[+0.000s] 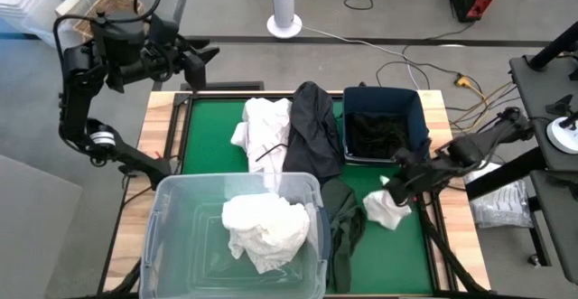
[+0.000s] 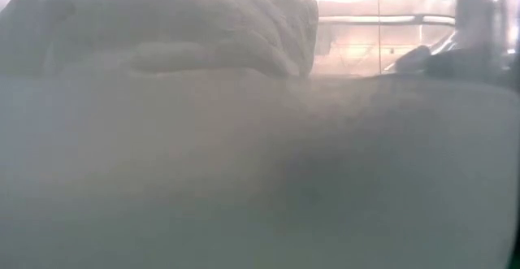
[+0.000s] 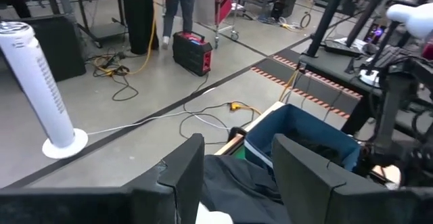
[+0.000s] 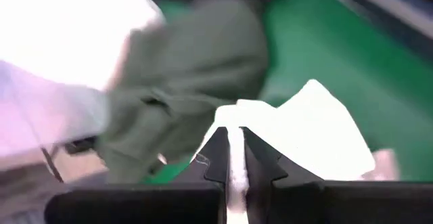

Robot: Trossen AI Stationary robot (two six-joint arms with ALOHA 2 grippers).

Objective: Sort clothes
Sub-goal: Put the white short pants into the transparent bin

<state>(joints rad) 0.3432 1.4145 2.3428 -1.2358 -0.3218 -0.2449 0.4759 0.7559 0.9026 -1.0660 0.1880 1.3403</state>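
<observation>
While the right gripper (image 1: 394, 191) moves raised over the green mat near the worktop's right edge, its jaws are pinched shut on a fold of a small white garment (image 1: 386, 209), a thin ridge of white cloth showing between the fingertips in the right wrist view. Left gripper (image 1: 200, 62) waits raised beyond the far left corner of the worktop, jaws parted to a middling gap and holding nothing. Clothes are spread as follows: a crumpled white piece (image 1: 265, 229) already in the clear tub (image 1: 172, 245) at the near left; another white garment (image 1: 264, 132) on the mat toward the far edge, touching a black garment (image 1: 315, 123) draped beside it; an olive garment (image 1: 343, 222) trailing toward the near edge between tub and the held white piece; dark cloth (image 1: 384, 132) lying in the blue bin (image 1: 424, 109) at the far right. Low view is blocked (tub wall and white cloth fill it). Handling judgement: all light, limp fabric that will sag and trail when lifted, liable to drag a neighbour where pieces overlap. Best taken at a raised fold or bunched ridge near the middle, not a loose corner, so less hangs down.
</observation>
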